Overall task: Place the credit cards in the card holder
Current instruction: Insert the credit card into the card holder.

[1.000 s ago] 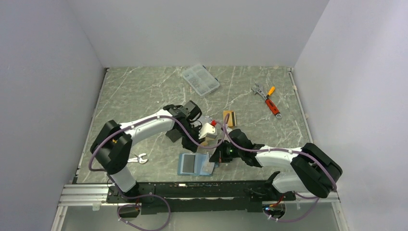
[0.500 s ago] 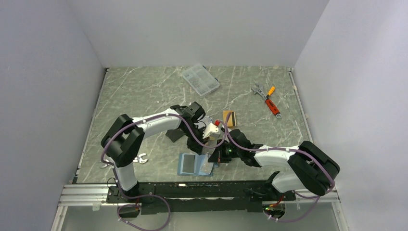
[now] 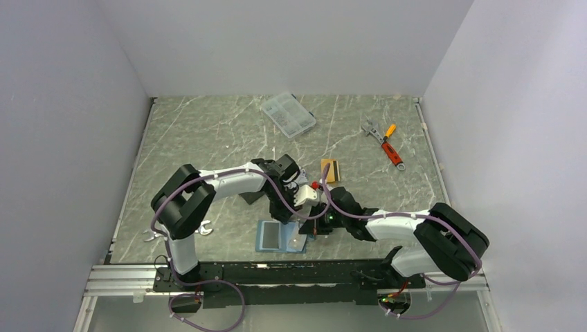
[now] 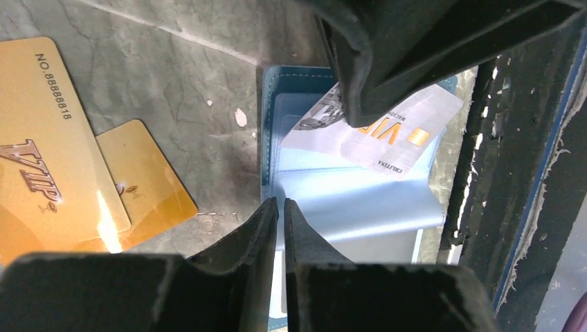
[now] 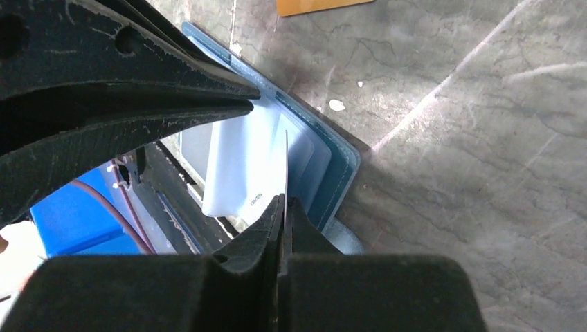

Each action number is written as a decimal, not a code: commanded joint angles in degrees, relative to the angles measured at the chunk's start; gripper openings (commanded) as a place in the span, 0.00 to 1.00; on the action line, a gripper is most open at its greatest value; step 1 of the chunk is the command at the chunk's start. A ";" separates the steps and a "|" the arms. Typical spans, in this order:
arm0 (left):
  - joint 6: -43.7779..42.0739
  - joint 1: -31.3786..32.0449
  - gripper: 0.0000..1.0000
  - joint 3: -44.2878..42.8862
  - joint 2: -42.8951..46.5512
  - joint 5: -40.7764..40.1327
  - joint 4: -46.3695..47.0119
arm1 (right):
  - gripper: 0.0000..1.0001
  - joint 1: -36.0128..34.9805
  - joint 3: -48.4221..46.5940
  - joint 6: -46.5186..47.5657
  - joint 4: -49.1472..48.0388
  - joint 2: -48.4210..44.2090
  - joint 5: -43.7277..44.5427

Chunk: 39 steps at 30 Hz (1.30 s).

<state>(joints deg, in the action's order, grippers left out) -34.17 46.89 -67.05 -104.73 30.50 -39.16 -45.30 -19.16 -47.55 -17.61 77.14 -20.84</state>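
Right gripper (image 5: 284,202) is clamped tight on one silver card (image 4: 387,135), pinching its edge, the card tipped over the open card holder (image 4: 346,204). The card's lower edge meets the pale-blue pocket, but I can't tell if it is inside. From the right wrist camera the card shows edge-on, a thin white line rising from the fingertips.

Right arm (image 3: 398,225) lies low and long across the near table, reaching toward 9 o'clock from its base. Left arm (image 3: 228,178) is folded at the elbow, forearm running toward 3 o'clock, wrist bent down over the same spot. Left gripper (image 4: 281,205) shows only a hairline slit between its jaws, tips at the holder's inner flap. Whether they pinch that flap, I can't tell.

One holder, lying spread open at 6 o'clock of both grippers, near the table's front edge.

Card count: at least four. One silver in the grip, two gold on the table (image 3: 208,131) just behind the holder, a gold VIP card (image 4: 48,159) overlapping a second gold card (image 4: 142,183), and a gold one with a dark stripe at 1 o'clock.

Further out: one clear compartment box (image 3: 288,115) at 12 o'clock, a cluster of hand tools (image 3: 393,156) at 2 o'clock, and one small spanner (image 3: 202,228) at 9 o'clock.
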 commanded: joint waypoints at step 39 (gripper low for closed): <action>-2.52 0.39 0.11 7.01 9.10 -6.60 1.28 | 0.00 0.48 4.73 0.73 6.70 -11.49 9.48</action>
<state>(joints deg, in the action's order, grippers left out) -35.62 47.29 -60.36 -97.97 23.46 -37.54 -45.04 -14.46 -48.03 -13.08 65.52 -15.20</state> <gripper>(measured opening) 0.117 0.009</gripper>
